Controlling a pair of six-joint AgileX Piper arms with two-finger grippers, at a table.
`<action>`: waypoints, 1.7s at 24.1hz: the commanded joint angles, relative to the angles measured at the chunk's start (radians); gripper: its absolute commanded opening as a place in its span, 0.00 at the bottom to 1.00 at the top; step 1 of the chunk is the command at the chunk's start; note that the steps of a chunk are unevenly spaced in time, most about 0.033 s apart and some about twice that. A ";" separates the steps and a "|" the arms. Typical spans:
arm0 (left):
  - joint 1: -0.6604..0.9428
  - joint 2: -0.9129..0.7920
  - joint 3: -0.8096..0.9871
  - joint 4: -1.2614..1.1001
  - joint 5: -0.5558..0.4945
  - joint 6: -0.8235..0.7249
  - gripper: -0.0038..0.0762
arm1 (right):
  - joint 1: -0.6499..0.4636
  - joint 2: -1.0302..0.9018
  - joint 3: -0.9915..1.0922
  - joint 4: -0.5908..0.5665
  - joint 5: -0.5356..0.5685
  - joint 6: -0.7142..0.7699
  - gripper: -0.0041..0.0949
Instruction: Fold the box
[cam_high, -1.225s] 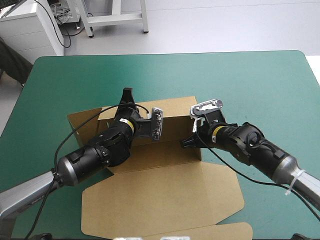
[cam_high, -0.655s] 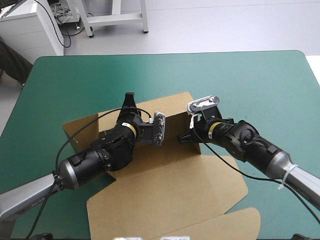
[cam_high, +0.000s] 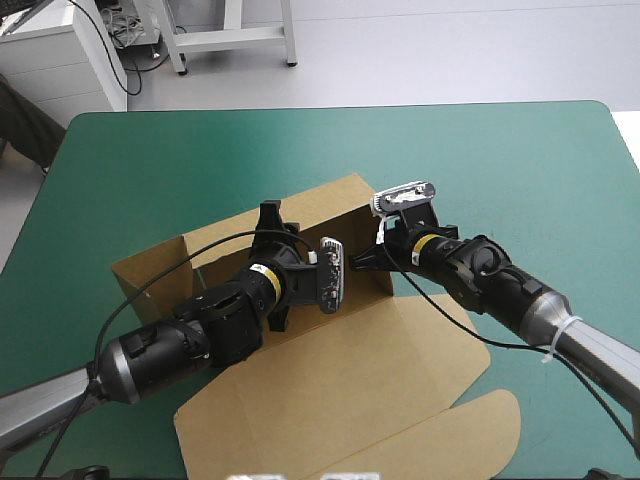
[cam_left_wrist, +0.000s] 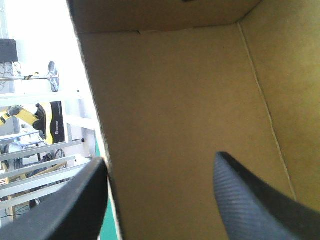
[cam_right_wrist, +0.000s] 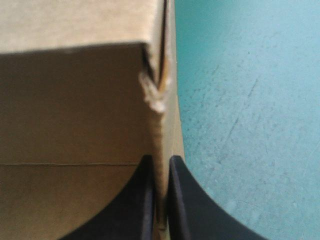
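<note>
Sitting near the middle of the teal-green table (cam_high: 500, 160), the brown box (cam_high: 330, 370) is taking shape as an open tray. Its far wall and both side walls are standing up, while the lid is lying flat toward the near edge.

The right gripper (cam_high: 360, 262) is coming in from the right and pinching the tray's right-hand wall near its far end. In the right wrist view its black fingers (cam_right_wrist: 145, 200) are showing all but closed, the right gripper (cam_right_wrist: 160, 159) clamping the thin edge of the box (cam_right_wrist: 75, 110) between them. The board's torn, layered corner is rising just ahead of the fingertips, and the bare table (cam_right_wrist: 240, 100) is spreading out beside that wall.

The left gripper (cam_high: 270, 225) is reaching across the tray floor from the left, its tip sitting at the far wall. In the left wrist view the left gripper (cam_left_wrist: 160, 157) is holding its fingers wide apart and gripping nothing. One finger is hanging over the inside of the box (cam_left_wrist: 185, 100) and the other is sitting just outside, so the raised wall's edge is running between them. Creases in the board are showing ahead of the inner finger.
</note>
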 joint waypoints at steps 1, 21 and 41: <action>-0.031 -0.065 -0.021 0.010 -0.012 -0.014 0.59 | -0.007 0.008 -0.014 0.017 -0.042 0.014 0.02; 0.341 -0.188 -0.081 0.054 -0.171 -0.225 0.06 | -0.133 0.010 -0.269 -0.072 0.463 -0.034 0.02; 0.764 -0.721 0.398 -0.782 -0.442 -0.001 0.04 | -0.385 0.486 -0.633 0.170 0.613 -0.353 0.02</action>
